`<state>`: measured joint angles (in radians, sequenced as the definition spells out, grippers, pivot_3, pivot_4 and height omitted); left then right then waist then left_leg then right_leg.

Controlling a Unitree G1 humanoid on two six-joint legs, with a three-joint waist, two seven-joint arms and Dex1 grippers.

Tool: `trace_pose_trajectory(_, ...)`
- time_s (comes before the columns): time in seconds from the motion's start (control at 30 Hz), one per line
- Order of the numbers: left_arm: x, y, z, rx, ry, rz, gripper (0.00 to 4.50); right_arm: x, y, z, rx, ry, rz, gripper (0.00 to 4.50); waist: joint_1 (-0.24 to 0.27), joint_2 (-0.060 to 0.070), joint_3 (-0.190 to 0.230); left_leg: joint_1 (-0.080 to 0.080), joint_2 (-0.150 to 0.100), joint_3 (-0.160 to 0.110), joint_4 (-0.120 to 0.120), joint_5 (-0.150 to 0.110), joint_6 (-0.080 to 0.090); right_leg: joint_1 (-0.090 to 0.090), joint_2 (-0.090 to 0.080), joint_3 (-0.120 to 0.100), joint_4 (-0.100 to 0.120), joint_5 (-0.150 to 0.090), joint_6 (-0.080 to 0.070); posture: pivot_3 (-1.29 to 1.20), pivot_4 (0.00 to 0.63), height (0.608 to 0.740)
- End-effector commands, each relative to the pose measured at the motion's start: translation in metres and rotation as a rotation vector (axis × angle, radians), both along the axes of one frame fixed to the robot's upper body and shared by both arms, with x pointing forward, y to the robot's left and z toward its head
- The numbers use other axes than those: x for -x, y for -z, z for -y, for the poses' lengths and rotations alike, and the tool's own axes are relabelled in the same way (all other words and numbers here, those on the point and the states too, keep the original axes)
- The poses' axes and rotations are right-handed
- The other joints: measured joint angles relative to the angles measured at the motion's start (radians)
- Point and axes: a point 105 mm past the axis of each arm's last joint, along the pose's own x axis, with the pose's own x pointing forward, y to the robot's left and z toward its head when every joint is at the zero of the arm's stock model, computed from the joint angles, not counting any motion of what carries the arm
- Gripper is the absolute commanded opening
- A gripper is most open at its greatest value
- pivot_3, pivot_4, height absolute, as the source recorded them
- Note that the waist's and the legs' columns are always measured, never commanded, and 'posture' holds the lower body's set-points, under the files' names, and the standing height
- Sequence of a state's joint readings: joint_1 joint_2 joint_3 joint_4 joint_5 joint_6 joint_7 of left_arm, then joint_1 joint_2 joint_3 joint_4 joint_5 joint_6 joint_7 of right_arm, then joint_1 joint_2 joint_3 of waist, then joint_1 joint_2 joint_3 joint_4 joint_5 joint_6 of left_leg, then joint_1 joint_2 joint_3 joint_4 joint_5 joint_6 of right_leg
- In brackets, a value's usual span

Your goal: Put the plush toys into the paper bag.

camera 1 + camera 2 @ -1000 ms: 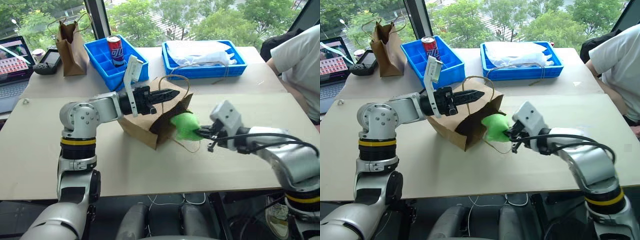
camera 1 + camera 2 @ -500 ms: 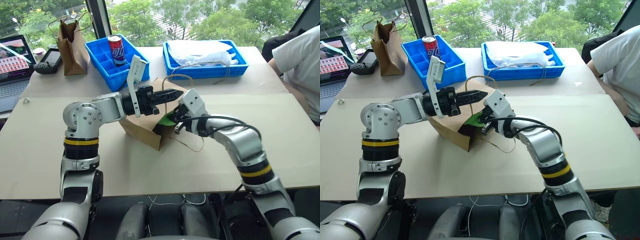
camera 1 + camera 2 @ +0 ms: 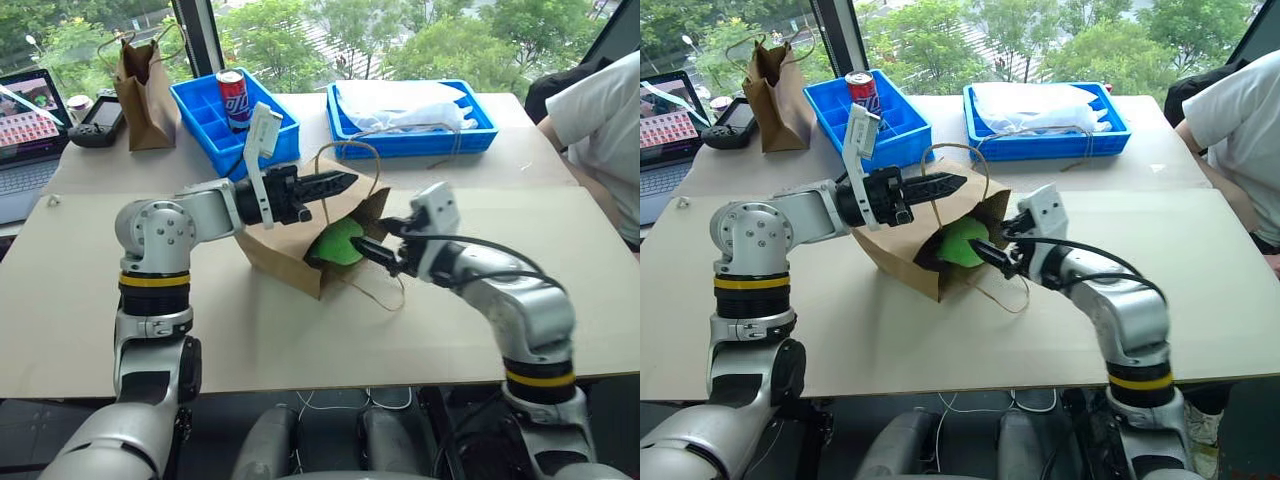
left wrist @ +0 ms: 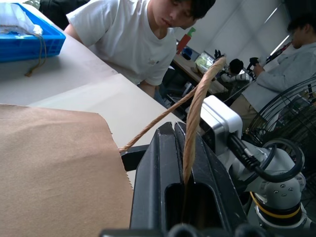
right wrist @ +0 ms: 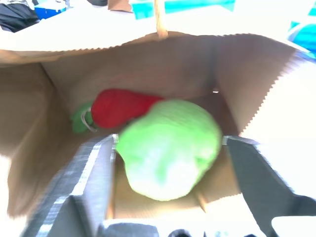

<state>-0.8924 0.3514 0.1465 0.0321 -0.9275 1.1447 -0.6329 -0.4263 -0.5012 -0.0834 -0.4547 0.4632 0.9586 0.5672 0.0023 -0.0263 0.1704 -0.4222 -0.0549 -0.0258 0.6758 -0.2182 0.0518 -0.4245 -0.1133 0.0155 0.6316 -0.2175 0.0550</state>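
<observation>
Right gripper (image 3: 372, 250) at frame centre, fingers spread wide, nothing held, tips in bag mouth. Left gripper (image 3: 335, 182) above it, fingers clamped on cord handle (image 4: 195, 113), holding bag mouth up. Bag (image 3: 285, 250) lies on its side on table (image 3: 300, 340), mouth toward frame right. Green toy (image 5: 168, 145) sits inside mouth, free of fingers. Red toy (image 5: 121, 107) deeper inside bag, behind green toy.
</observation>
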Motion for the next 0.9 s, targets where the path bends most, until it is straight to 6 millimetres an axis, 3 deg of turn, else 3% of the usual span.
trace_pose_trajectory(0.03,0.002,-0.012,0.000,0.016,0.011,0.054,0.00,0.028,-0.011,0.015,0.079,-0.074,0.022,4.46,0.002,0.000,0.000,0.000,0.000,0.000,0.000,0.000,0.000,0.000,0.000,0.000,0.000,0.000,0.000,0.00,0.150,0.740)
trace_pose_trajectory(0.17,0.001,-0.013,0.001,0.015,0.016,0.057,0.00,0.050,0.013,0.010,0.220,-0.172,-0.046,4.46,-0.001,0.000,0.000,0.000,0.001,0.000,0.000,0.000,0.000,0.001,0.000,0.000,-0.001,0.000,0.000,0.00,0.150,0.740)
trace_pose_trajectory(0.27,0.000,-0.014,0.002,0.014,0.018,0.061,0.00,0.049,0.037,-0.002,0.304,-0.191,-0.049,4.46,-0.008,0.000,0.000,0.002,0.002,0.000,0.000,0.000,0.000,0.001,0.001,0.000,0.000,0.000,0.000,0.00,0.150,0.740)
trace_pose_trajectory(0.43,-0.001,-0.015,0.002,0.013,0.017,0.066,0.00,0.044,0.052,-0.021,0.316,-0.211,-0.029,4.46,-0.007,0.000,0.000,0.002,0.001,0.000,0.001,0.000,0.000,0.002,0.001,0.000,0.000,0.000,0.000,0.00,0.150,0.740)
trace_pose_trajectory(0.53,-0.001,-0.016,0.002,0.013,0.016,0.068,0.00,0.037,0.063,-0.023,0.354,-0.192,-0.030,3.69,-0.005,0.000,0.000,0.001,0.001,0.000,0.001,0.000,0.000,0.001,0.001,0.000,0.000,0.000,0.000,0.00,0.150,0.740)
trace_pose_trajectory(0.67,0.000,-0.017,0.002,0.013,0.014,0.072,0.00,0.031,0.067,-0.020,0.422,-0.183,0.001,2.33,0.000,0.000,0.000,0.001,0.000,0.000,0.001,0.000,0.000,0.001,0.000,0.000,0.000,0.000,0.000,0.00,0.150,0.740)
trace_pose_trajectory(0.8,-0.001,-0.018,0.000,0.011,0.006,0.078,0.00,0.025,0.051,-0.011,0.429,-0.158,0.064,1.02,0.001,0.000,0.000,0.001,0.001,0.000,0.001,0.000,0.000,0.001,0.000,0.000,0.000,0.000,0.000,0.00,0.150,0.740)
trace_pose_trajectory(0.9,-0.003,-0.020,-0.001,0.014,-0.003,0.083,0.00,0.017,0.023,0.002,0.400,-0.116,0.151,0.08,0.002,0.000,0.000,0.001,0.000,0.000,0.001,0.000,0.000,0.001,0.000,0.000,0.000,0.000,0.000,0.00,0.150,0.740)
